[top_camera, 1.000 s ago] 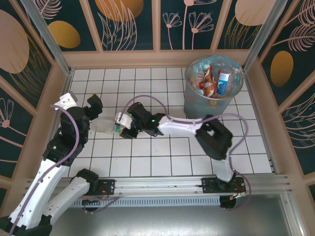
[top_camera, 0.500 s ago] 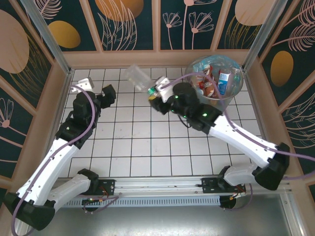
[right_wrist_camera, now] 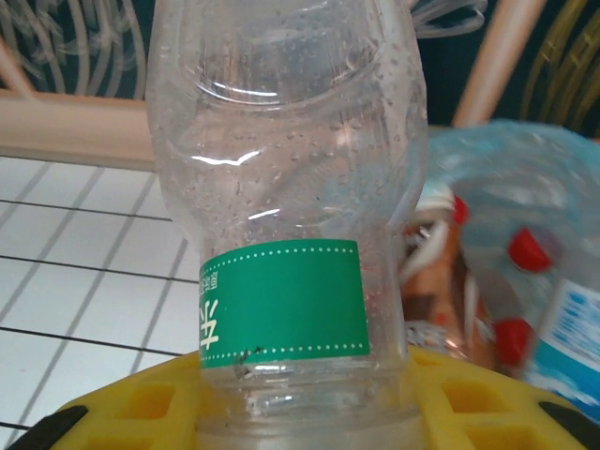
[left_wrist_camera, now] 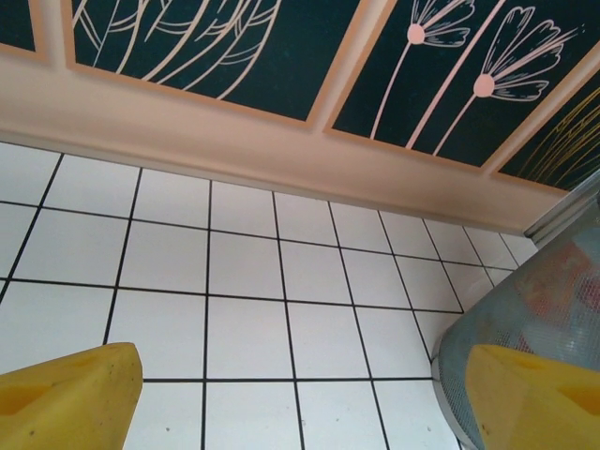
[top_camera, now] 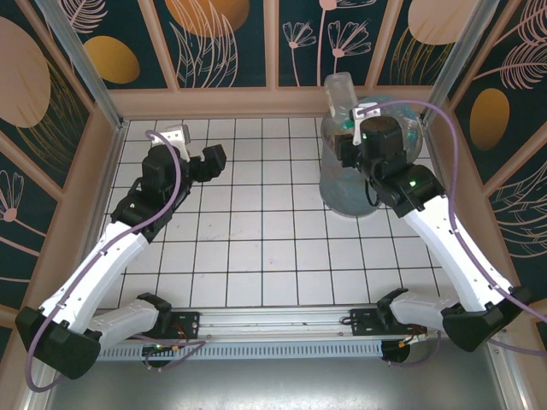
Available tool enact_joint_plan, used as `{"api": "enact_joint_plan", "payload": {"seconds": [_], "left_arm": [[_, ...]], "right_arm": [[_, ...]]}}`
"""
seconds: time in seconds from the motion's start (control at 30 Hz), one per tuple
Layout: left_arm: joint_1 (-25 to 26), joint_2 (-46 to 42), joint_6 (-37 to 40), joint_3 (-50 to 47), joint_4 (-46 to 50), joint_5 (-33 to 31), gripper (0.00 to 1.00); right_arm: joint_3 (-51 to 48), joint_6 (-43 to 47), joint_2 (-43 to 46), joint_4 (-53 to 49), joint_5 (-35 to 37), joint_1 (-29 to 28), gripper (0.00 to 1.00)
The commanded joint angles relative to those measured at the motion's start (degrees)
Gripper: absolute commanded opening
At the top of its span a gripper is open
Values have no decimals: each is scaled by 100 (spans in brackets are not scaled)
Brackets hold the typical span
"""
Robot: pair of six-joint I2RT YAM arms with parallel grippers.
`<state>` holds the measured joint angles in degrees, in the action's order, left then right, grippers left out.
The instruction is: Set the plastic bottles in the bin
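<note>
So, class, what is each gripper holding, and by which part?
The right gripper holds a clear bottle by its narrow end, just below the green label. The left gripper is open and holds nothing.

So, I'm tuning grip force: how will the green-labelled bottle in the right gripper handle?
Probably very light: the bottle looks empty, only droplets inside. Its clear walls look thin, so a hard squeeze may dent it. The smooth, rounded surface could slip.
</note>
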<state>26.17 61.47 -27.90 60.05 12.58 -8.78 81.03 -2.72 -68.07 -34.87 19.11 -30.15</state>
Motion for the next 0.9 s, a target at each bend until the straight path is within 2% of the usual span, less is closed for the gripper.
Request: {"api": "enact_joint_plan", "payload": {"seconds": [0.0,0.2,0.3,0.4,0.57,0.73,0.87], "left_arm": [[19,-89,-57,-149,-99,114,89],[21,-171,-15,-206,-63,5,90],[22,-147,3,-198,-61,-20,90],[18,-96,-1,-167,-71,13,90],[19,-91,-1,-178,-87,-6,91],[18,-109,22,-196,-71,-37,91],[20,-110,13,-204,-82,-37,91]], "right_arm": [[143,-281,91,-574,324,251,18],[-227,-431,343,-587,334,548,21],[-405,-536,423,-534,365,607,31],[-484,-606,452,-472,513,623,47],[-457,-575,447,-442,749,625,66],[-341,-575,461,-379,688,625,68],[-253,-515,384,-98,423,625,61]]}}
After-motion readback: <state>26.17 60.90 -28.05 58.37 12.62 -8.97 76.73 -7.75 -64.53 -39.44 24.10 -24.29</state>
